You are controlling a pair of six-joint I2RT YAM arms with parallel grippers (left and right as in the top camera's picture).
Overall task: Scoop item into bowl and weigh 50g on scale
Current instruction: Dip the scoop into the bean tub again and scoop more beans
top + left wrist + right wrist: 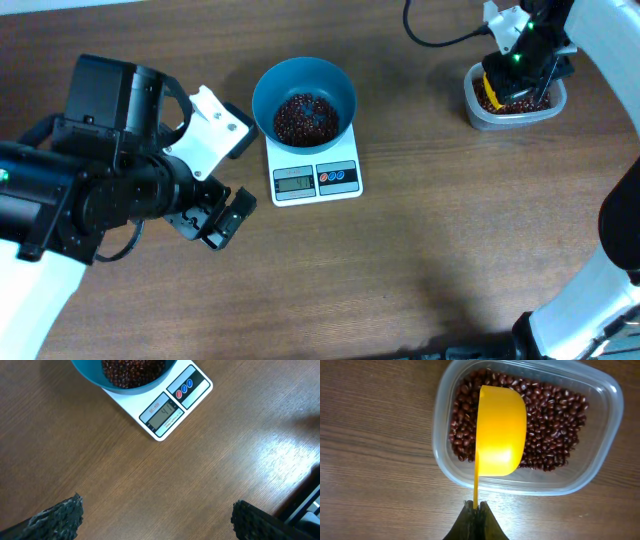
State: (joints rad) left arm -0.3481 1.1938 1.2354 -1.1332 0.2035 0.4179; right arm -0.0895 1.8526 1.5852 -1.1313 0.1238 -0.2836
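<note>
Beans (304,116): lay heaped in teal bowl (262,95) on scale (316,180); more filled clear tub (610,425).
Right end effector (476,519): was pinched shut on yellow scoop (501,435) handle, above tub.
Left end effector (157,517): gaped wide, empty.
Display (162,412): seemingly read under target.
Advice: small scoop, tipped slowly, seemed wise.

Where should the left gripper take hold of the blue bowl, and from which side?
Grip the thin rim of the bowl on the side facing the open left gripper, coming down from above, one finger inside, one outside. The beans lie low, so the rim is free; the round wall looks too wide to span.
</note>
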